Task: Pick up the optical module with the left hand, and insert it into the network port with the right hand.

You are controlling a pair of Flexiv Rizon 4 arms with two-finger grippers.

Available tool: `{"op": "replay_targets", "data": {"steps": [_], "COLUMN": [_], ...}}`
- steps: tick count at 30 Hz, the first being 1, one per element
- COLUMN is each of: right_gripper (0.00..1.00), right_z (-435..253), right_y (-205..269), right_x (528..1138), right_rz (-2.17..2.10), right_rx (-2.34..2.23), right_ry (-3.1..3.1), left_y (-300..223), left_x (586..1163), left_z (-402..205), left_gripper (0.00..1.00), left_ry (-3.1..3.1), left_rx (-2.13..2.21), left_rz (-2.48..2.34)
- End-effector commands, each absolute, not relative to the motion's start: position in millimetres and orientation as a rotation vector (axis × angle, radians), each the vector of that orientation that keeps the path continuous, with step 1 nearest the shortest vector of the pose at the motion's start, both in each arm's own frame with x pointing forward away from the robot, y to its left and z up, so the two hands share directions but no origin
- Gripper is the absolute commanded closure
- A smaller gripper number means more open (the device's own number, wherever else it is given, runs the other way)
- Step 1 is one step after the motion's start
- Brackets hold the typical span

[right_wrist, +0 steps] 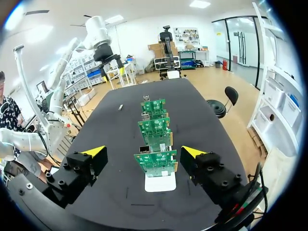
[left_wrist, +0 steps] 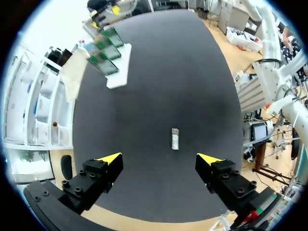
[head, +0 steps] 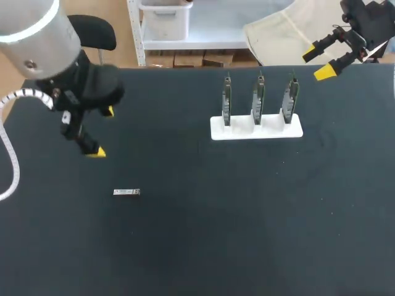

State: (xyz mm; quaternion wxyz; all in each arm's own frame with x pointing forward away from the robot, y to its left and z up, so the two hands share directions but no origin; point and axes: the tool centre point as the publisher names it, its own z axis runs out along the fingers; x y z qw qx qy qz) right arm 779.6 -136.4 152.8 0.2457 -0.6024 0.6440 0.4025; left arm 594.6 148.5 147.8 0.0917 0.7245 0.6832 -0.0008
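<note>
The optical module (head: 126,192), a small silver bar, lies flat on the black table (head: 203,234) at the left. My left gripper (head: 103,131) hangs open above and behind it, holding nothing. In the left wrist view the module (left_wrist: 175,138) lies just ahead of the open left gripper (left_wrist: 160,159). A white stand (head: 256,127) holds three upright green circuit boards with network ports. My right gripper (head: 317,63) is open and empty near the far right edge. From the right wrist, the nearest board (right_wrist: 155,161) stands just ahead of the open right gripper (right_wrist: 143,151), and the module (right_wrist: 120,107) is far off.
The stand's boards (left_wrist: 107,50) line up in a row at the far side as seen from the left wrist. The table's front and middle are bare black surface.
</note>
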Motion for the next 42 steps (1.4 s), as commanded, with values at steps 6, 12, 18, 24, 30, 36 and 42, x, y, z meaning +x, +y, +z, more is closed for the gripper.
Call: {"op": "replay_targets", "data": {"steps": [6, 12, 18, 24, 30, 36, 42], "right_gripper": [0.0, 0.0, 0.0, 0.0, 0.0, 0.0, 0.0], "right_z": [153, 153, 153, 153, 153, 153, 153], "right_y": [-136, -136, -136, -136, -136, -136, -136], "right_x": [776, 776, 776, 776, 776, 776, 776], "right_rz": [1.089, 1.089, 1.089, 1.089, 1.089, 1.089, 1.089], "right_rx": [-1.64, -1.64, -1.64, -1.64, -1.64, -1.64, -1.64], "right_ry": [1.758, 1.758, 1.758, 1.758, 1.758, 1.758, 1.758], "left_y": [146, 147, 150, 149, 143, 140, 139], "left_x": [558, 553, 552, 553, 557, 559, 561], "left_z": [105, 90, 71, 60, 48, 35, 24], "left_gripper": [0.0, 0.0, 0.0, 0.0, 0.0, 0.0, 0.0], "left_ry": [2.057, 2.074, 2.21, 2.226, 2.231, 2.261, 2.292], "left_rx": [2.229, 2.221, 2.219, 2.224, 2.247, 2.258, 2.249], "left_rz": [0.008, 0.051, 0.066, 0.085, 0.107, 0.088, 0.09]}}
